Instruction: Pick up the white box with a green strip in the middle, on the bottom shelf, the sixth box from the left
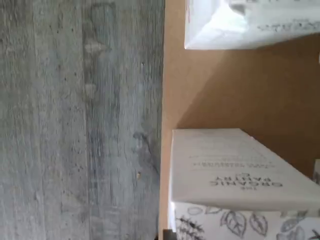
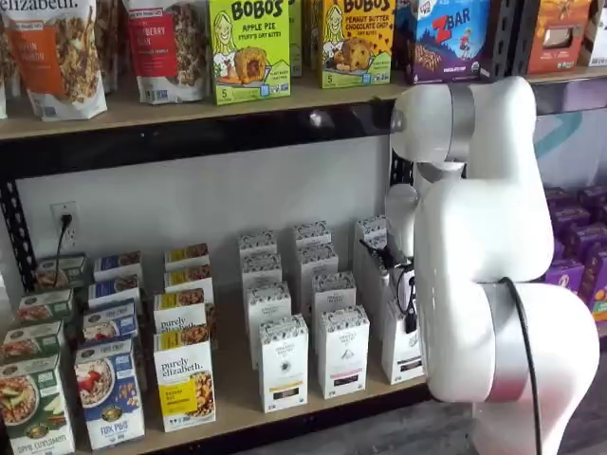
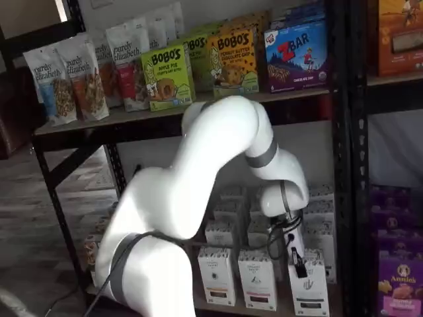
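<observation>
In both shelf views the white box (image 2: 402,353) (image 3: 309,290) stands at the front of the rightmost column of alike cartons on the bottom shelf (image 2: 237,403). My gripper (image 2: 408,301) (image 3: 297,259) reaches down from the white arm onto that box's top front. Its black fingers are shut on the white box, which still stands on the board. The wrist view shows the brown shelf board (image 1: 235,85) with two white cartons (image 1: 235,170) (image 1: 250,25) and a gap between them; a black fingertip just shows at the bottom edge.
More white cartons (image 2: 283,360) (image 2: 341,349) stand left of the held one, then yellow-labelled boxes (image 2: 183,384). Above is a shelf with Bobo's boxes (image 2: 248,47). Purple boxes (image 2: 579,246) fill the rack at right, past a black post (image 3: 350,165). Grey plank floor (image 1: 75,120) lies below.
</observation>
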Robot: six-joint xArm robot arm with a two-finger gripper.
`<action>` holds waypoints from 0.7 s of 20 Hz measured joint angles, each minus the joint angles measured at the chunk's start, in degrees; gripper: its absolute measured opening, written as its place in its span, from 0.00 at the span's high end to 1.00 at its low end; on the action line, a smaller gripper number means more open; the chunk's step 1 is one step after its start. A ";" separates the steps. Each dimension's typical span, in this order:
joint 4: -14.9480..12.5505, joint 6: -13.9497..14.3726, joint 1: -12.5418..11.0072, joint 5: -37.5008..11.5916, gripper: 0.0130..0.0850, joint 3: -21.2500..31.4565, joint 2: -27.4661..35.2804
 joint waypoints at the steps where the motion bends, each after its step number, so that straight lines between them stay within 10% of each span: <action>1: -0.24 0.40 0.14 -0.11 0.50 1.01 -0.61; 14: -10.48 10.64 -0.12 -8.17 0.50 19.63 -13.11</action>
